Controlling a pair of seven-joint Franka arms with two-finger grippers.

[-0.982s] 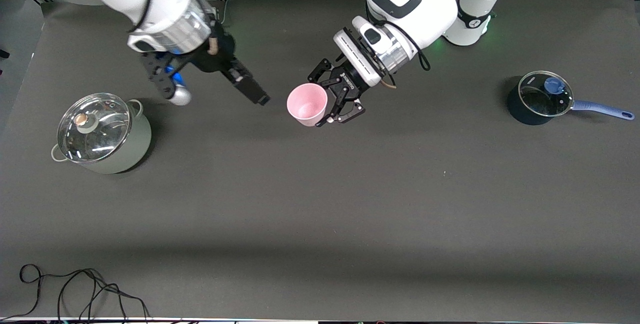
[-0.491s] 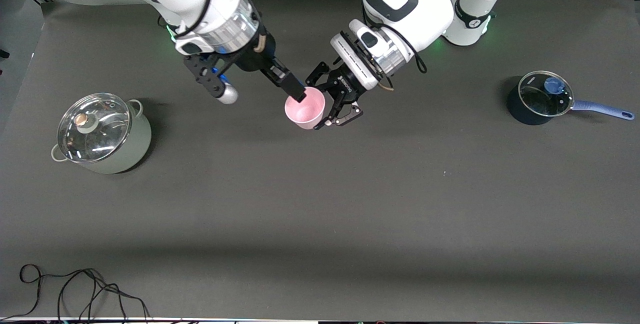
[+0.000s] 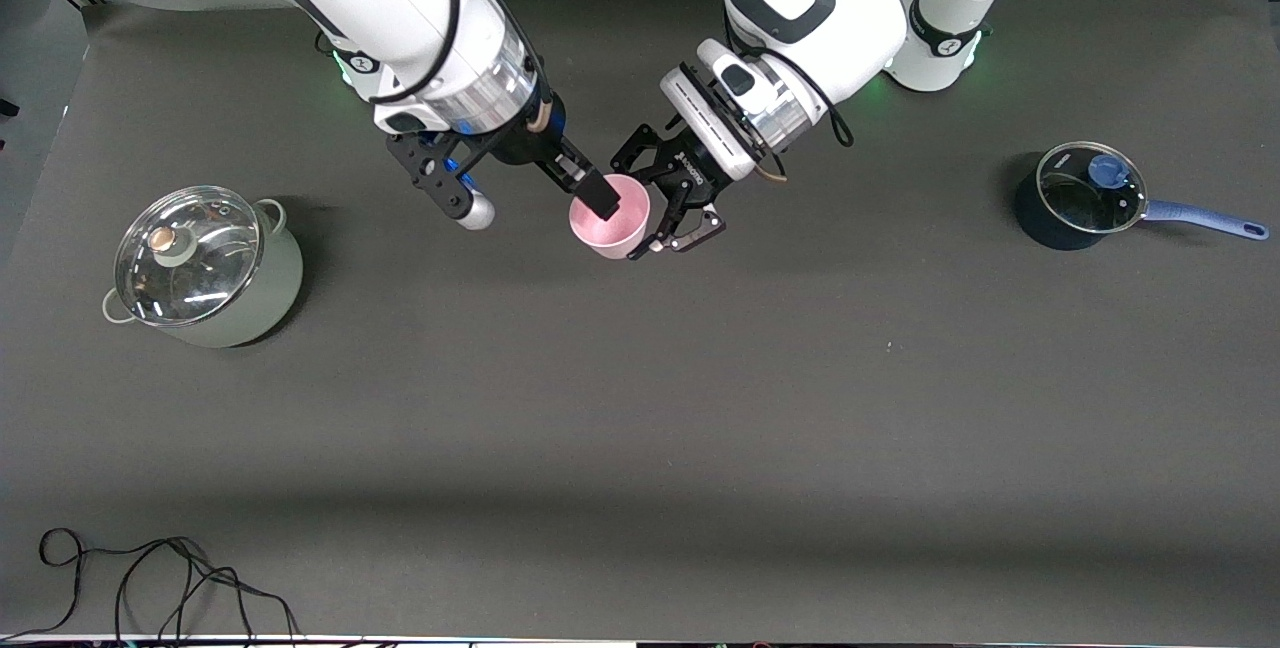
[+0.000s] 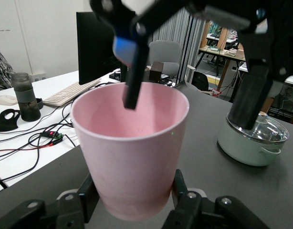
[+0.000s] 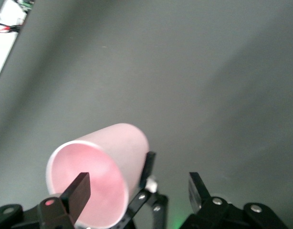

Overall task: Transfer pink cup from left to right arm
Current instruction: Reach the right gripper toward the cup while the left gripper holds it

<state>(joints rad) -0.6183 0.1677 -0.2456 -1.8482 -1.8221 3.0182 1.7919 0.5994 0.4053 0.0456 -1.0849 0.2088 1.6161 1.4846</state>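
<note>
The only writing in sight is small white lettering on the left gripper [image 3: 668,213], too small to read. That gripper's fingers are clamped on the base of the pink cup [image 3: 610,215], which it holds in the air over the middle of the worktop [image 3: 640,398], mouth tipped toward the right arm's end. The right gripper [image 3: 575,190] has edged in from between the lidded grey-green pot [image 3: 205,266] and the cup a second ago and now straddles the cup's rim: one finger [image 4: 133,83] reaches inside the mouth, the other [image 4: 251,93] stands outside the wall, so the fingers are apart and not yet pressing. The cup has barely shifted. A blue saucepan [image 3: 1085,196] sits toward the left arm's end.
</note>
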